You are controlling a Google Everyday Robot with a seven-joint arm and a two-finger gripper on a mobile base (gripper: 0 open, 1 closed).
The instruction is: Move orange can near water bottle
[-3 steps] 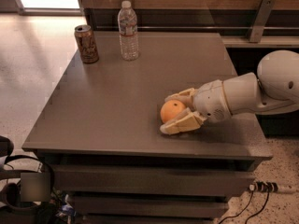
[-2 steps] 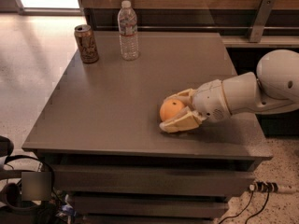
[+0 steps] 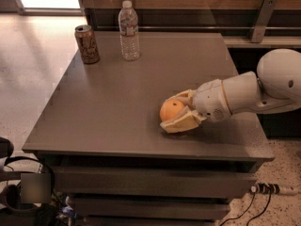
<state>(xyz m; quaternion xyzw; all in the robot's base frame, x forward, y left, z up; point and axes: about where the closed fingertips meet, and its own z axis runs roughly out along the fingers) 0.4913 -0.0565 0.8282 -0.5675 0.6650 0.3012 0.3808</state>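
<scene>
grey table [image 3: 117, 107], front right: the orange, a round orange fruit with dimpled skin, is clasped on two sides by the pale fingers [image 3: 181, 124] of the gripper [image 3: 168, 113], with the water bottle [image 3: 129, 31] stood well apart at the far left beside a brown drink can [image 3: 87, 44]. it is judged light, firm, smooth and apt to roll, best held across its widest part.
</scene>
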